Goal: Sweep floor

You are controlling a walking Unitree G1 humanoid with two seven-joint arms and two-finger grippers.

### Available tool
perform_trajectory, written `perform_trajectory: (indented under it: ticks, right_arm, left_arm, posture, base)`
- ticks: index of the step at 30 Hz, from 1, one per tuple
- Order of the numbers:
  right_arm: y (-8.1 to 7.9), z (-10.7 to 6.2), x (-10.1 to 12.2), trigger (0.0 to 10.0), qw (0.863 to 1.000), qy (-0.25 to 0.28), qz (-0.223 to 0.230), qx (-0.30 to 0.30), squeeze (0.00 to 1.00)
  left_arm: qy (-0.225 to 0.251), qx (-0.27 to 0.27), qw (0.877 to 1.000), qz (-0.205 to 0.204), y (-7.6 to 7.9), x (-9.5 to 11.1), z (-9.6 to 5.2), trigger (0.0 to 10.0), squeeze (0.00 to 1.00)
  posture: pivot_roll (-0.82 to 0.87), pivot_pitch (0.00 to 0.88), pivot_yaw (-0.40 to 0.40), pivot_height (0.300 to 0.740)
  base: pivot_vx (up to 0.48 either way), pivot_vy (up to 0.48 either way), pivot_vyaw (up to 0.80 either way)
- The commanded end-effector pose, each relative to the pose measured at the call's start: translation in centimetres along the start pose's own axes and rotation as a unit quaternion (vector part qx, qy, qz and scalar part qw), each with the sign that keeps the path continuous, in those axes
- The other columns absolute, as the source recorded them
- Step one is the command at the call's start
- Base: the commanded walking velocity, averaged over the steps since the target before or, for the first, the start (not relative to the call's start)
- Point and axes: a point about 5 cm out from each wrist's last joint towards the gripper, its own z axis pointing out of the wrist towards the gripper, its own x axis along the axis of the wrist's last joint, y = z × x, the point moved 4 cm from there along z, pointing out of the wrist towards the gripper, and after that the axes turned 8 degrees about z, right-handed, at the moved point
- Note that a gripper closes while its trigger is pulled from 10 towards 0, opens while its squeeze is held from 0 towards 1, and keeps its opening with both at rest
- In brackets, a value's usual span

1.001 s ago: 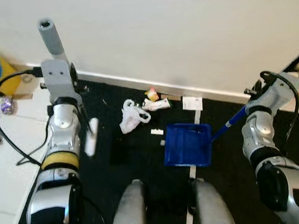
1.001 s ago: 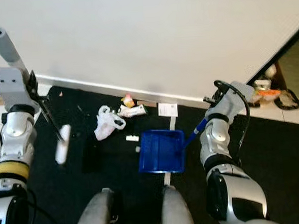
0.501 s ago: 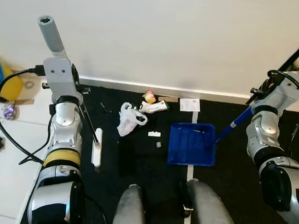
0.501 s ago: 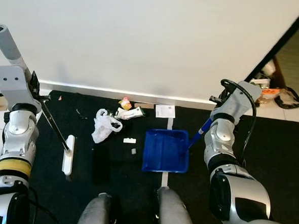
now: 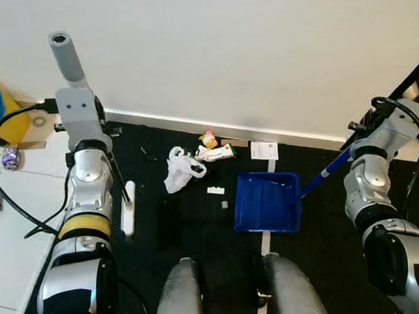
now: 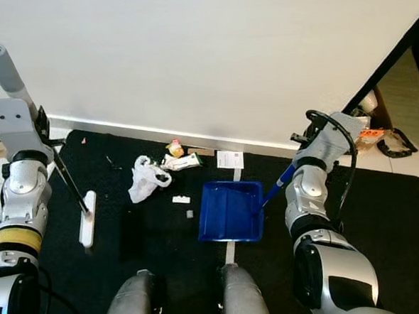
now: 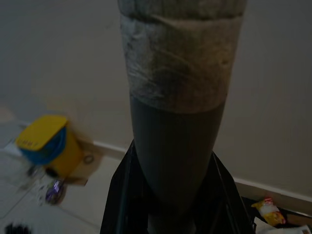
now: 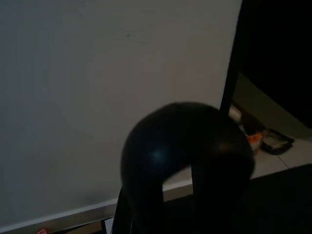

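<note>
Slightly, the broom [image 6: 69, 187] swung nearer; the left hand [image 7: 170, 195] clamped its handle, the right hand [image 8: 187, 161] gripped the dustpan [image 6: 230, 211]. Litter [image 6: 148, 178] beyond the broom head should be drawn panward.

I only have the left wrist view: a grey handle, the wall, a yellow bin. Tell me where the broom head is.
Observer: The white broom head is at the left side of the black mat, left of the white plastic bag.
Operator: Now give me the dustpan.
Observer: The blue dustpan lies on the mat right of the bag, its handle running toward the right arm.
Operator: Say what lies between bag and dustpan.
Observer: Small white scraps, just left of the dustpan.
</note>
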Motion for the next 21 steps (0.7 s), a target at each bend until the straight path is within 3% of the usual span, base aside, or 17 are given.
perform_trajectory:
  ticks: [1, 9, 21]
  right_arm:
    - [0.5, 0.4, 0.7, 10.0, 1.0, 0.01, -0.006, -0.003, 0.0]
    - [0.4, 0.5, 0.8, 10.0, 1.0, 0.011, -0.008, -0.001, 0.0]
    - [0.6, 0.4, 0.8, 10.0, 1.0, 0.011, -0.008, -0.004, 0.0]
  left_arm:
    - [-0.01, -0.005, 1.0, 0.01, 0.2, -0.7, -0.3, 10.0, 0.0]
    - [0.015, -0.014, 1.0, 0.002, 0.1, 0.1, -0.3, 10.0, 0.0]
    - [0.024, -0.01, 1.0, -0.017, -0.3, 0.3, -0.4, 10.0, 0.0]
  posture:
    - [0.03, 0.159, -0.033, 0.731]
    - [0.03, 0.156, -0.036, 0.731]
    - [0.03, 0.142, -0.036, 0.731]
  base:
    - [0.0, 0.0, 0.0]
    - [0.0, 0.0, 0.0]
    - [0.438, 0.0, 0.0]
